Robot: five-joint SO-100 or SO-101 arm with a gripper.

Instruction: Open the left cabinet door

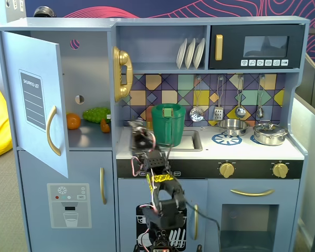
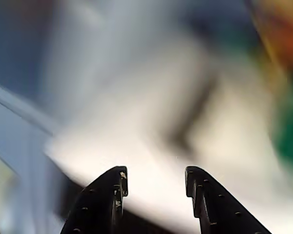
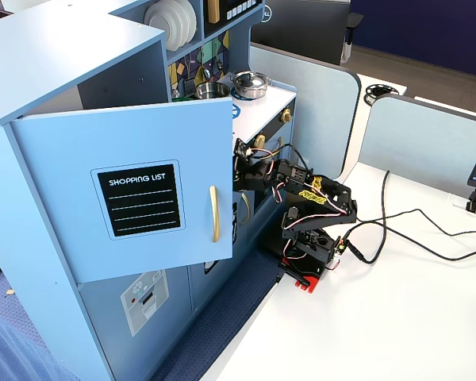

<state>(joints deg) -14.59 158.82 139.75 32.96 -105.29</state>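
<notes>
The left cabinet door [image 1: 34, 100] stands swung wide open at the upper left of the toy kitchen [image 1: 210, 157], hinged along its left edge in a fixed view, its long axis upright. Its free edge points out toward the camera there, and in another fixed view its face [image 3: 135, 198] turns out into the room, away from the cabinet front. It is a flat, smooth, light-blue rectangular panel, with one black "SHOPPING LIST" panel [image 3: 139, 200] ruled in white lines and one vertical, bowed gold bar handle [image 3: 214, 213] near its free edge.

Behind it the open compartment shows one orange fruit [image 1: 73, 121], one bumpy green piece of play food [image 1: 96, 114] and one smaller orange piece [image 1: 105, 125] on the shelf. Below sits a second blue door printed with a grey dispenser graphic [image 1: 69, 205] and fitted with its own gold handle. One gold toy telephone [image 1: 122, 73] hangs on the cabinet's side wall.

The gripper [image 2: 156, 183] shows two dark, curved plastic fingers with small screw holes, spread partly apart with nothing between them; the background in the wrist view is too blurred to read. In a fixed view the arm [image 1: 160, 194], black with loose wiring, rises in front of the white counter near a green pot [image 1: 168, 123], well apart from the door. Three white plates [image 1: 190, 53] stand on edge on the upper shelf, and four metal utensils hang on the tiled wall
</notes>
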